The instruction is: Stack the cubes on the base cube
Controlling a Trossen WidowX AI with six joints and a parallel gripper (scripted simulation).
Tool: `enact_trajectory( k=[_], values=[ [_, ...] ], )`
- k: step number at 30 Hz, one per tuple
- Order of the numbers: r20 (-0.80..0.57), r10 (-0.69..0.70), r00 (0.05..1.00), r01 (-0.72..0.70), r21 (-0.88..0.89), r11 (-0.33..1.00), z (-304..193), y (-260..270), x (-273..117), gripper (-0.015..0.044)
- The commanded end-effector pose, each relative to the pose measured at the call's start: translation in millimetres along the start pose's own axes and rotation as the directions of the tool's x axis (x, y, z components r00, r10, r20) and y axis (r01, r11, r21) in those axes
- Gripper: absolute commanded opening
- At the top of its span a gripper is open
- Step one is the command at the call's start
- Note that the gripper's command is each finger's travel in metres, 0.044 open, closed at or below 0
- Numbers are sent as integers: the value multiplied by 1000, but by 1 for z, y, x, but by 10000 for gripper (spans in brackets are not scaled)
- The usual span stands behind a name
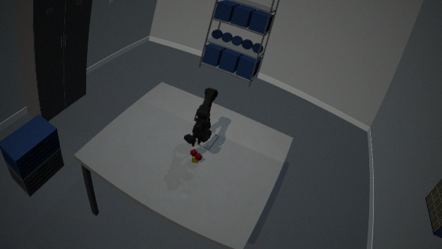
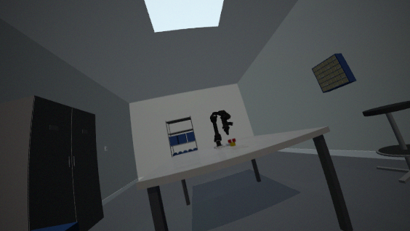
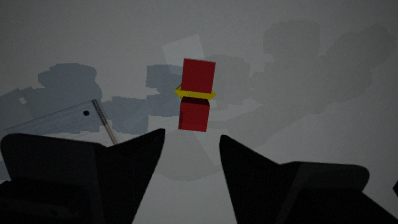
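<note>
Hand point(image 1: 196, 145) point(image 2: 227, 134) point(image 3: 192, 137) open and holding nothing, I had room above the counter point(image 1: 129, 133) point(image 2: 276, 139) point(image 3: 120, 25), its edges well away; both red cubes point(image 1: 193, 152) point(image 1: 198, 156) point(image 2: 230, 140) point(image 2: 233, 140) point(image 3: 198, 75) point(image 3: 194, 116) sat atop the yellow cube point(image 1: 194, 160) point(image 2: 232, 144) point(image 3: 196, 94).

Workshop-like room, shelf rack point(image 1: 254, 70) point(image 2: 169, 139), dark cabinet point(image 1: 74, 51) point(image 2: 54, 160)

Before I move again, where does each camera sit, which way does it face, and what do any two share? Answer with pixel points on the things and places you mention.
Top: high above the table point(image 1: 129, 129) point(image 2: 232, 157), looking down at a slant; whole arm point(image 1: 202, 113) point(image 2: 215, 128) in view.
Exterior: low beyond a table edge, looking slightly up across the tabletop; arm in profile, base to gripper point(image 1: 197, 144) point(image 2: 227, 134) point(image 3: 192, 134).
Wrist: on the arm near the gripper, facing past its open fingers; of the arm, only the gripper shows.
Shared: top and exterior both show the shelf rack point(image 1: 207, 36) point(image 2: 169, 136) and the two red cubes on the yellow one.
</note>
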State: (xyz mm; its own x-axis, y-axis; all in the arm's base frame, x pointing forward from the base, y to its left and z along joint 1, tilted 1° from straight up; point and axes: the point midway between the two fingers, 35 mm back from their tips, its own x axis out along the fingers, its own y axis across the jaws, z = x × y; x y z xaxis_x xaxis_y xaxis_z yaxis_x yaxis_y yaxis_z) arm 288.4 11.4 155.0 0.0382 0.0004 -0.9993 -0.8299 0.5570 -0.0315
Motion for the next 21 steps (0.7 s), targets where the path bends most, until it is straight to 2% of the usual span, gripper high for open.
enact_trajectory(
  k=[1, 5, 6, 11, 21],
  values=[
    [0, 1, 1000, -1, 1, 1000, 8, 4, 0, 284],
    [5, 4, 1000, -4, 1, 1000, 53, 34, -1, 389],
    [6, 5, 1000, -5, 1, 1000, 64, 43, -2, 400],
    [10, 9, 1000, -9, 1, 1000, 107, 90, -3, 400],
    [10, 9, 1000, -9, 1, 1000, 108, 92, -3, 400]
  ],
)
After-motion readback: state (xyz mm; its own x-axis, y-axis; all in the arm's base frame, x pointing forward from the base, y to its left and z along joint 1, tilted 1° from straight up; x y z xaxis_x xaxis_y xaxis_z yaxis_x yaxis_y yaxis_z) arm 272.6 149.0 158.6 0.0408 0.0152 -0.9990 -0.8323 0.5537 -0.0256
